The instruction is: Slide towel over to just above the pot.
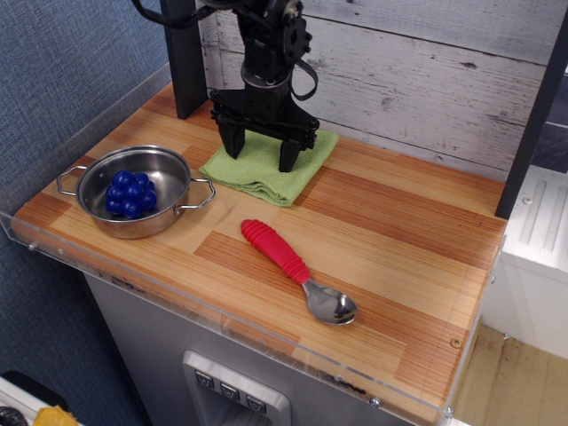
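The black robot arm's upper section is cut off by the top edge. Its black two-fingered gripper (260, 149) covers the middle of the folded light green terry towel (257, 174); whether the fingertips press the cloth cannot be told.

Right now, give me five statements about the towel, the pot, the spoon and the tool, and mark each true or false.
1. The tool has both fingers spread and pressed on the green towel. True.
2. The towel covers the pot. False: it lies flat on the wooden counter to the pot's right, apart from it.
3. The pot holds blue balls. True.
4. The spoon lies inside the pot. False: it lies on the counter, in front of the towel.
5. The spoon's handle is red. True.
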`<move>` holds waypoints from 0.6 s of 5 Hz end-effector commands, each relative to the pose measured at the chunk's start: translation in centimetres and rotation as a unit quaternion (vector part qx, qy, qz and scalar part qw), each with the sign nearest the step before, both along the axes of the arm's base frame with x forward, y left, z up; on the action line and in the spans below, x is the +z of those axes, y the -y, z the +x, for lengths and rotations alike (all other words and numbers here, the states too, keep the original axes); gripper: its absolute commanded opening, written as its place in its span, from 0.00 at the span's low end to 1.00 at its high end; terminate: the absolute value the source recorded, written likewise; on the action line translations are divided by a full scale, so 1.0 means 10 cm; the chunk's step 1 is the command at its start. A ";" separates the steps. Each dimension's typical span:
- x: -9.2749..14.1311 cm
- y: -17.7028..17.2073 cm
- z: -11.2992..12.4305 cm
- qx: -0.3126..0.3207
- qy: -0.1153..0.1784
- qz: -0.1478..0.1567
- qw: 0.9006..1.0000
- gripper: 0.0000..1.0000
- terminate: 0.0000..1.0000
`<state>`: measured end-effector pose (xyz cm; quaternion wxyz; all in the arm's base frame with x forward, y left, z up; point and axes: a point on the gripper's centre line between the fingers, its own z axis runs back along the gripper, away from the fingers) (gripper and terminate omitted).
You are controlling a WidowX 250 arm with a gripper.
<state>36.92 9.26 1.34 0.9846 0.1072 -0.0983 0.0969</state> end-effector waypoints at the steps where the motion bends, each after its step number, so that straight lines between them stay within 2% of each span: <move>1: 0.32 -0.05 -0.01 0.007 0.034 0.001 0.999 1.00 0.00; 2: 0.47 0.01 0.03 0.003 0.053 -0.002 0.999 1.00 0.00; 3: 0.60 0.06 0.04 0.008 0.059 0.013 0.998 1.00 0.00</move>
